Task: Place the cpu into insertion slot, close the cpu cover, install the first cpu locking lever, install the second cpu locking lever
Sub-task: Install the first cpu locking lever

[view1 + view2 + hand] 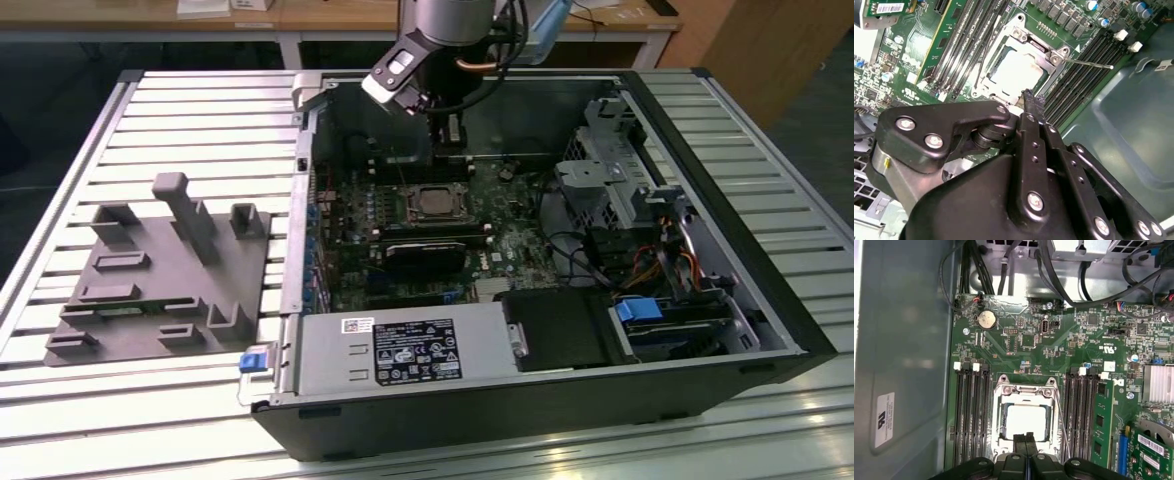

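Note:
The cpu (1026, 421) lies in its socket on the green motherboard, silvery top up, also visible in the exterior view (434, 204) and the second wrist view (1016, 70). The cpu cover (1026, 388), a silvery frame with a square cut-out, lies flat around it (1055, 57). A thin lever rod (1094, 63) sticks out sideways from the socket, and another rod (982, 57) runs along the opposite side; one rod (1063, 425) stands off the frame. My gripper (1025, 438) hovers just above the socket's edge, shut with nothing between its fingers (1029, 102). It hangs over the case's back half (451, 140).
The open computer case (747, 300) lies on a slatted table. Memory slots (971, 415) flank the socket. A black module (427, 255) sits in front of it. A drive cage (621, 185) and cables are at the exterior view's right, a grey fixture block (160, 270) at its left.

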Robot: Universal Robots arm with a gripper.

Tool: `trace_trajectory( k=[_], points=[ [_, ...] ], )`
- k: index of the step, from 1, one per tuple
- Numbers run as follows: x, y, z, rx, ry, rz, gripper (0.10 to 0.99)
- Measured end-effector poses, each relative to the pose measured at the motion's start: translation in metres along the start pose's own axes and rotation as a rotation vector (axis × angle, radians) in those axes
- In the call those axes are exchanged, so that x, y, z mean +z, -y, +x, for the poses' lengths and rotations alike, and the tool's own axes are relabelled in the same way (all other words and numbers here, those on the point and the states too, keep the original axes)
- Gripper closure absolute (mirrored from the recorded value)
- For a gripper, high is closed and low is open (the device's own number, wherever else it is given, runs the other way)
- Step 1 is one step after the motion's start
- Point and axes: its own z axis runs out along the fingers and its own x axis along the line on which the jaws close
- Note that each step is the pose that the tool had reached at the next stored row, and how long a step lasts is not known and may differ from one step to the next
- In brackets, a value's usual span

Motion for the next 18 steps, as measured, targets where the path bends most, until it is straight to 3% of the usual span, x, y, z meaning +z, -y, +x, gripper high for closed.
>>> trace_trajectory(
  k=[7,18],
  points=[
    [-0.0009,0.0001,0.0001,-0.013,-0.0001,0.000,0.969],
    [-0.0009,0.0001,0.0001,-0.209,-0.0011,0.001,0.969]
  ],
)
